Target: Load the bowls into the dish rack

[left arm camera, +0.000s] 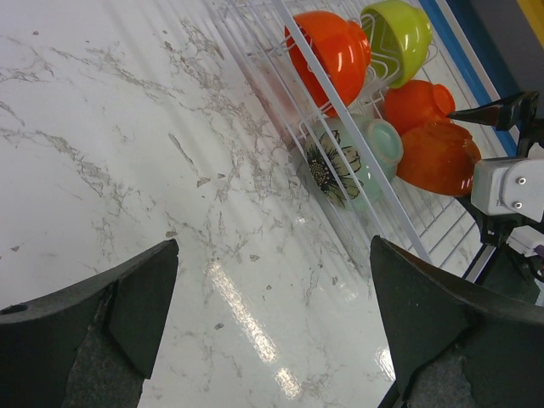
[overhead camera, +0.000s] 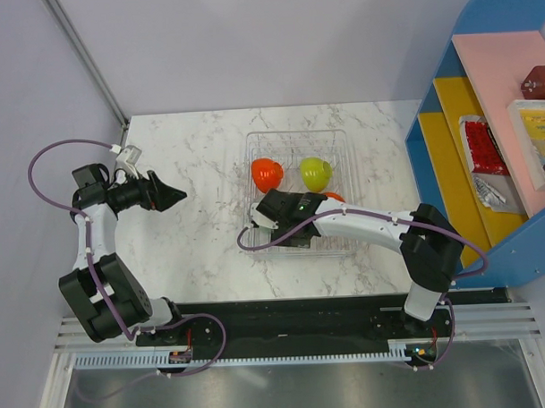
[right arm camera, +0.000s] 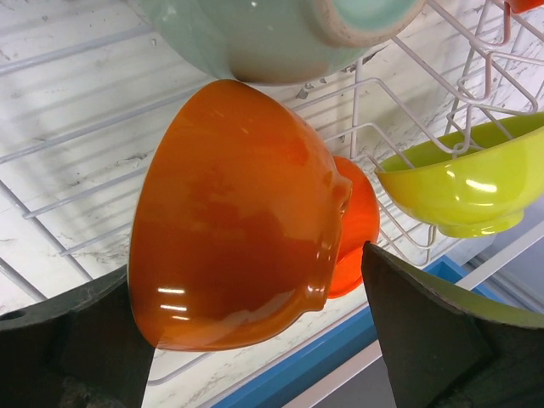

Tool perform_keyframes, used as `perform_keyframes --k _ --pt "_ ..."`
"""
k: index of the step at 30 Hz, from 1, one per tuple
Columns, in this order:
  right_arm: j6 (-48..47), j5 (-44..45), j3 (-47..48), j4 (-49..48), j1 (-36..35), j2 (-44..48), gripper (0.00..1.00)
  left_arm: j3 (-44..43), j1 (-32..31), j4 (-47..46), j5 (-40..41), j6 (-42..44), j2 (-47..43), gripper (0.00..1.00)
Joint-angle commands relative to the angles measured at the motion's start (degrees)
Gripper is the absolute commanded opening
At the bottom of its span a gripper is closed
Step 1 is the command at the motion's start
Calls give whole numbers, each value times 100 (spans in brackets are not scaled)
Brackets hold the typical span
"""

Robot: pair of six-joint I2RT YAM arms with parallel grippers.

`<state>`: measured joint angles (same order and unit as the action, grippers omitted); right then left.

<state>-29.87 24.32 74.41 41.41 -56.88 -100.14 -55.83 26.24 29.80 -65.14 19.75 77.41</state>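
Evidently the loading is judged to be nearly done: every bowl that shows lies inside the clear, ribbed, rectangular dish rack [overhead camera: 338, 148], which is set on the white marbled counter [overhead camera: 194, 260], just to the 3 o'clock side of its middle. In the overhead view a glossy red-orange round bowl [overhead camera: 267, 173] is seen at the rack's 11 o'clock and a lime-green glossy bowl [overhead camera: 314, 173] at its 1 o'clock. Both are tipped on edge, presumably so that the ribs prop them and space is saved.

The right end effector [overhead camera: 274, 208] is held low over the rack's 6 o'clock part. Its fingers are spread wide, and a bowl with a glossy orange outside [right arm camera: 229, 212] is framed between them, lying on its side on the ribs. A gap is seen at the right finger, while contact at the left finger cannot be told. A pale mint bowl [left arm camera: 344, 161] with a flower print is leaned just beside it.

The left end effector [left arm camera: 274, 246] is held at 9 o'clock of the rack, well apart, spread and gripping nothing, likely so that the right arm is left room.
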Motion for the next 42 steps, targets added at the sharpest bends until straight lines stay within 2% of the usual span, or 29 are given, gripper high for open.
perform_keyframes --k 1,20,42 --pt "-107 -14 118 131 19 47 98 64 21 -176 -209 -24 -164 100" --pt "-142 -1552 671 763 274 267 98 99 4 -176 -148 29 -288 100" --pt "-212 -2062 917 1115 450 460 98 108 13 -176 -104 47 -340 100"
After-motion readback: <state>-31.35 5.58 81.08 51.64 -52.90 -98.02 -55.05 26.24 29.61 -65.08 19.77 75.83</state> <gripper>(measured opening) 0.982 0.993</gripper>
